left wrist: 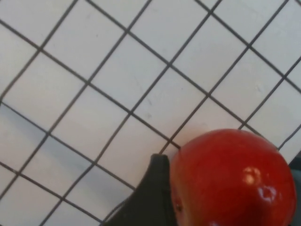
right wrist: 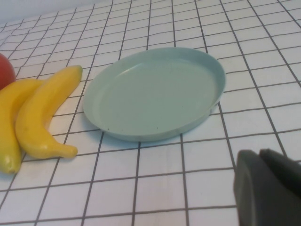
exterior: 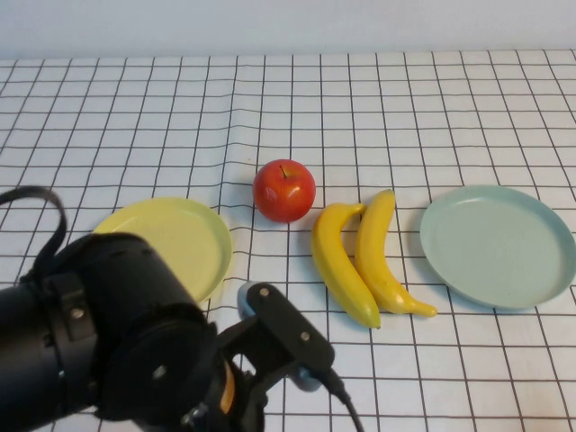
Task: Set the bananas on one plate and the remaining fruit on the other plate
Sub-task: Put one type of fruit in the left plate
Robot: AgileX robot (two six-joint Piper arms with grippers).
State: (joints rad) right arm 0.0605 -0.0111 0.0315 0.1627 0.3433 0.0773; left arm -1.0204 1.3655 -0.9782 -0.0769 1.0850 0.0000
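Observation:
One red apple stands on the table between the pale yellow plate and two bananas lying side by side. The pale blue-green plate lies right of them, bare. My left gripper hangs above the near table in front of the yellow plate. It is open and empty. My right gripper is shut and empty, near the blue-green plate. It does not show in the high view.
The white gridded cloth covers the whole table. My left arm's black body fills the near left corner and hides part of the yellow plate. The right wrist view also shows both bananas and an edge of the standing apple.

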